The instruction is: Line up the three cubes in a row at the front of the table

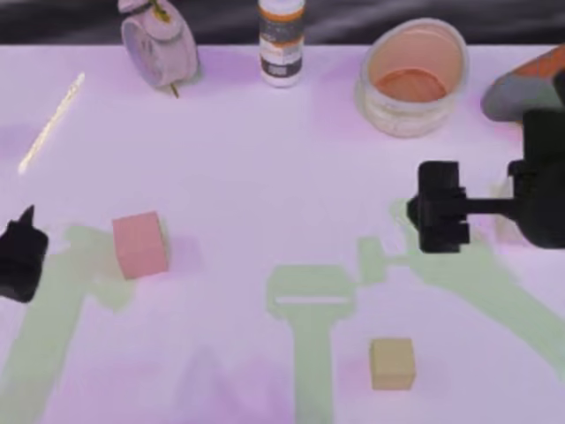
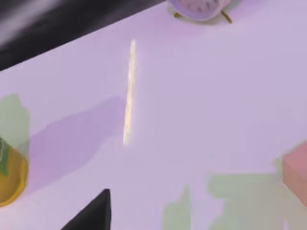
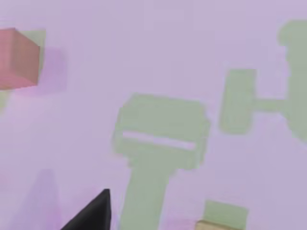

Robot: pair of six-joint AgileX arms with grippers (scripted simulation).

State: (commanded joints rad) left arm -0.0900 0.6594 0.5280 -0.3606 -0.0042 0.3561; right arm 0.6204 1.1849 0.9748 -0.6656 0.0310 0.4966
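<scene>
A pink-red cube sits at the table's left, also seen as the pink-red cube and as a corner of it. The small tan-yellow cube rests near the front, right of centre; its top edge peeks into the right wrist view. A pale block shows only partly beneath my right arm. My right gripper hovers open at mid-right, pointing left, holding nothing. My left gripper is open at the far left edge, left of the pink-red cube.
Along the back stand an alarm clock, a white bottle and a round tub. A thin pale stick lies at back left. An orange-grey object is at back right. A yellow object shows in the left wrist view.
</scene>
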